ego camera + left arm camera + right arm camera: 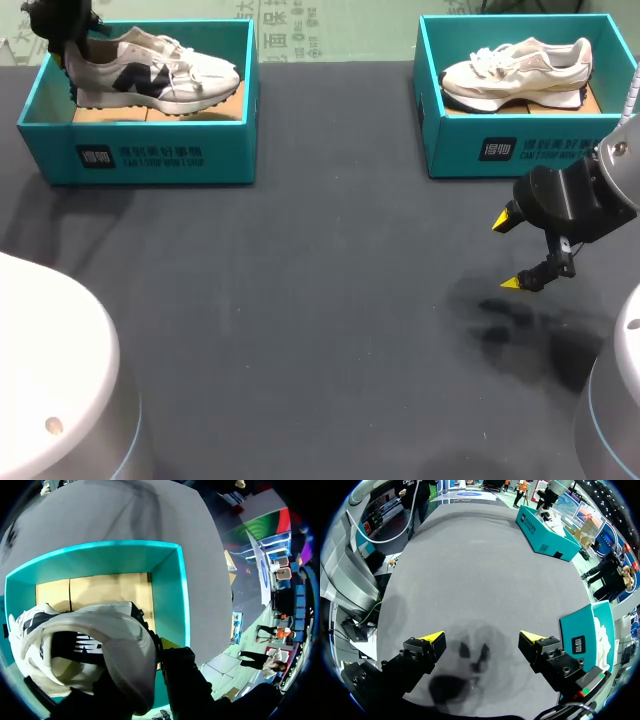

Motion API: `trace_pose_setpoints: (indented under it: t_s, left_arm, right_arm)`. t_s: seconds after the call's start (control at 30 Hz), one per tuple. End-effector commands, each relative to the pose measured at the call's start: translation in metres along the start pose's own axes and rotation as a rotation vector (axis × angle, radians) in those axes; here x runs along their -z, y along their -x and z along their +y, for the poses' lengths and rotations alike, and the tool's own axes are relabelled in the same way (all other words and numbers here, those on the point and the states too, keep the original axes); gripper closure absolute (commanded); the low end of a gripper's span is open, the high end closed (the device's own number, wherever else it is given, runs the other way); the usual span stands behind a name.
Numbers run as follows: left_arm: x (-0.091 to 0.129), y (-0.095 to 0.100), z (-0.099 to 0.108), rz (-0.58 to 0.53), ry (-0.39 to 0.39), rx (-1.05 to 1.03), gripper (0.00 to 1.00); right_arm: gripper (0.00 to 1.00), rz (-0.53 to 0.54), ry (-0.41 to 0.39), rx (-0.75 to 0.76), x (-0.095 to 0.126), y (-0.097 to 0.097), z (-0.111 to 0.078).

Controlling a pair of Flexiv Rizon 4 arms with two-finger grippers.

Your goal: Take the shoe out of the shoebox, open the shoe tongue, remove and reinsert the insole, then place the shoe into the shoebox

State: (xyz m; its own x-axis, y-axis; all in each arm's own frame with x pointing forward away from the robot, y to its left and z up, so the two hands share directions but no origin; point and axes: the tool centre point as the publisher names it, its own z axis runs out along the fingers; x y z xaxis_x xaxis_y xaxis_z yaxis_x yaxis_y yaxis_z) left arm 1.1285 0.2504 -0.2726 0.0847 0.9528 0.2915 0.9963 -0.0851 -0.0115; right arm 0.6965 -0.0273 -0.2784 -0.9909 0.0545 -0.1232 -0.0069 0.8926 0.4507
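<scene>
So the left pincer (68, 45) is clamped on the heel of the shoe (160, 72), which is being lowered into its shoebox (140, 155). I'd guess that's for putting it down in there. The right pincer (508, 252) hangs wide apart over the counter (300, 300), looks like it's waiting.

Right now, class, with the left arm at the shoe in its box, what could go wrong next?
The left jaws are only at the heel of the shoe, so it may swing or slip when lowered. Its toe lies close to the shoebox wall and could snag, dragging the box.
</scene>
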Motion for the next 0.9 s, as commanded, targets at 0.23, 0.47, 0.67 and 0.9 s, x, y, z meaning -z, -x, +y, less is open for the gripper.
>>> trace_pose_setpoints:
  t_s: [0.23, 0.47, 0.67, 0.9]
  left_arm:
    - [-0.009, -0.002, -0.007, -0.009, 0.009, -0.027, 1.0]
    - [-0.019, -0.008, -0.02, -0.005, -0.002, -0.026, 1.0]
    - [-0.021, -0.009, -0.027, -0.021, -0.02, -0.024, 1.0]
    - [-0.021, -0.009, -0.027, -0.021, -0.02, -0.024, 1.0]
  right_arm:
    - [0.0, -0.003, -0.002, 0.0, 0.0, -0.002, 0.0]
    - [0.0, -0.003, -0.002, 0.0, 0.0, -0.002, 0.0]
    - [0.0, -0.003, -0.002, 0.0, 0.0, -0.002, 0.0]
    - [0.0, -0.003, -0.002, 0.0, 0.0, -0.002, 0.0]
